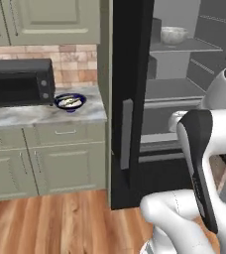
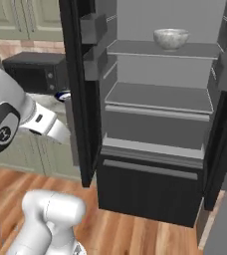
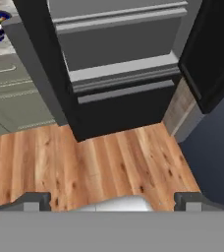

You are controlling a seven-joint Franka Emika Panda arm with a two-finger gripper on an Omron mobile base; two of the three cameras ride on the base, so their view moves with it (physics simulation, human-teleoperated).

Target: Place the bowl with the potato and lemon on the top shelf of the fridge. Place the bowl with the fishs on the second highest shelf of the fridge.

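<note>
1. Tool (image 3: 112,199): the two dark tips sit far apart at the bottom of the hand view, spread wide, nothing between them. Aimed down at wood floor (image 3: 99,162) in front of the fridge's lower drawers.
2. Arm folded back near the base, well apart from both bowls; white links fill the lower right of the left base view.
3. Fridge (image 2: 155,149) stands open, dark doors swung to both sides, shelves exposed.
4. Pale bowl (image 2: 170,38) rests upright on the top shelf (image 2: 135,49), toward the right side. Contents too small to make out; presumably the potato-and-lemon bowl, judged from its place. Seen also in the left base view, same shelf.
5. Second highest shelf (image 2: 155,97) bare, no bowl on it.
6. Blue bowl (image 1: 70,101) sits on the marble tabletop (image 1: 40,116), just beside the black microwave (image 1: 18,82), near the tabletop's fridge-side end. Pale shapes inside, likely the fish; not sharp enough to be sure. Rim of it peeks in at the top left corner of the hand view.
7. Progress, as judged: first half looks done, second half not yet begun. Left: reach the blue bowl, grip its rim, carry it level past the left door, set it on the second shelf.
8. Risk: the left door edge stands between tabletop and shelf; tight swing likely.
</note>
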